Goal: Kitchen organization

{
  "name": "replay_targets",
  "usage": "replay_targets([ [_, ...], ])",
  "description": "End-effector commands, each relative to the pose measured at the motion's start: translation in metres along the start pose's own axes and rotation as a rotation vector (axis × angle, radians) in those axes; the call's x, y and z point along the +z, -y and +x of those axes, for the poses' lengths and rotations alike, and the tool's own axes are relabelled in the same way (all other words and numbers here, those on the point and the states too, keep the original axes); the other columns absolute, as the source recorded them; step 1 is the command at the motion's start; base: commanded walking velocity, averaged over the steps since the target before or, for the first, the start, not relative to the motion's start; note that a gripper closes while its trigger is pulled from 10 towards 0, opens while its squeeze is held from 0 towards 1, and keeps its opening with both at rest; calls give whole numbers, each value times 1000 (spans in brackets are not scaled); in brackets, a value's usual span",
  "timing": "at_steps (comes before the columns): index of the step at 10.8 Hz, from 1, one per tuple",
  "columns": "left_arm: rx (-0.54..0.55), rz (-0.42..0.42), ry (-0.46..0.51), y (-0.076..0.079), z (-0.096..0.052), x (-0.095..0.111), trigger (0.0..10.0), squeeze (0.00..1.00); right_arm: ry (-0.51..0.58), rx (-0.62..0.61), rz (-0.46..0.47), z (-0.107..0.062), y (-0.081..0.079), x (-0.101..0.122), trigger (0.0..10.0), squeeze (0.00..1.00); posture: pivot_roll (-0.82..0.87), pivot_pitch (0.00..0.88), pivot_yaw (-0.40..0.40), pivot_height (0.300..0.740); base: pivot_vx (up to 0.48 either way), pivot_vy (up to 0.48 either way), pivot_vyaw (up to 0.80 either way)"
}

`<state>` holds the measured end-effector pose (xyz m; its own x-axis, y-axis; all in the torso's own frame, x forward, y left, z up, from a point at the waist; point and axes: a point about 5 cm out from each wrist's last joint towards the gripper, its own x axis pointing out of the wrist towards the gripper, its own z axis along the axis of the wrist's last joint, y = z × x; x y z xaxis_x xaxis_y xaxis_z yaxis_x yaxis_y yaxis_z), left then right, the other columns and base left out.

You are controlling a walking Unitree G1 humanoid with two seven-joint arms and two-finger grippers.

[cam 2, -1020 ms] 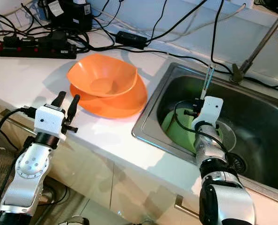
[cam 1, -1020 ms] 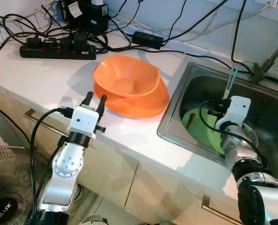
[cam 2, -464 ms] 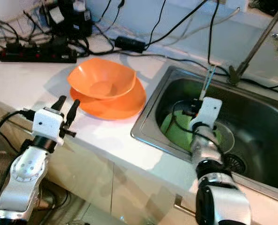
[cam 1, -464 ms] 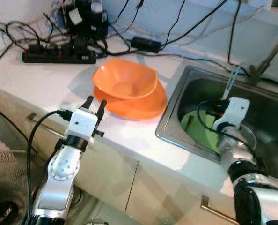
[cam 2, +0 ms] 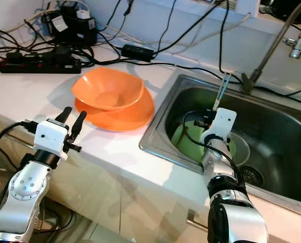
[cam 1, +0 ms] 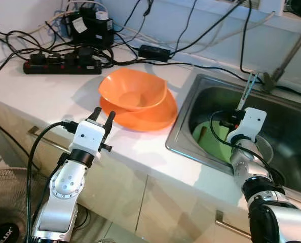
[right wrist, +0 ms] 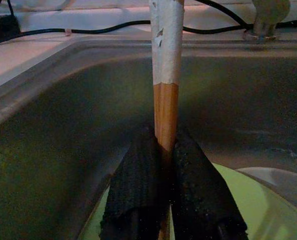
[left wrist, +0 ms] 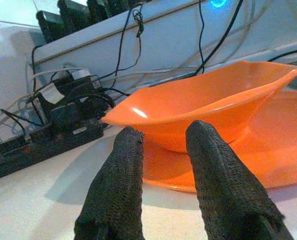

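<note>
Over the steel sink (cam 1: pixel 287 119), the right tool (right wrist: pixel 164 150) is closed on a thin wooden stick (right wrist: pixel 164 107), which looks like a pair of chopsticks. The stick stands up between the two black fingers (right wrist: pixel 136 195) and points toward the back wall of the sink. Its upper part is covered with white paper, and the lower part is bare wood. From the head views, the stick (cam 1: pixel 246 91) rises above the white wrist body of the right arm, and it leans a little toward the faucet (cam 2: pixel 269 48). Below this tool, a green plate (cam 1: pixel 211 142) lies on the bottom of the sink, and a clear round container (cam 2: pixel 240 147) is just beside it.

Above the white surface (cam 1: pixel 49 91), the left tool (cam 1: pixel 102 115) is open, with nothing between its fingers (left wrist: pixel 121 187). It is near the edge of an orange plate (cam 1: pixel 155 114), but it does not touch it. An orange bowl (cam 1: pixel 133 91) sits tilted on this plate, straight ahead of the open fingers. Behind the bowl, a black power strip (cam 1: pixel 59 66) and many black cables lie along the wall.
</note>
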<state>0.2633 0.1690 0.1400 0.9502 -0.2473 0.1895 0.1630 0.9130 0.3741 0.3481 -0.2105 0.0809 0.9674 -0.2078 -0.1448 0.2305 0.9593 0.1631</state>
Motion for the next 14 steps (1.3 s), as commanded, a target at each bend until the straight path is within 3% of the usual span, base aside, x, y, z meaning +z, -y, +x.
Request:
replay_targets([
  [1, -10, -6, 14, 2, 1, 5, 10000, 0, -124, -43, 9, -13, 11, -32, 10000, 0, 164, 59, -38, 740, 0, 0, 0],
  [14, 18, -24, -18, 4, 3, 3, 10000, 0, -149, -36, -1, -11, 13, -32, 10000, 0, 152, 92, -62, 740, 0, 0, 0],
])
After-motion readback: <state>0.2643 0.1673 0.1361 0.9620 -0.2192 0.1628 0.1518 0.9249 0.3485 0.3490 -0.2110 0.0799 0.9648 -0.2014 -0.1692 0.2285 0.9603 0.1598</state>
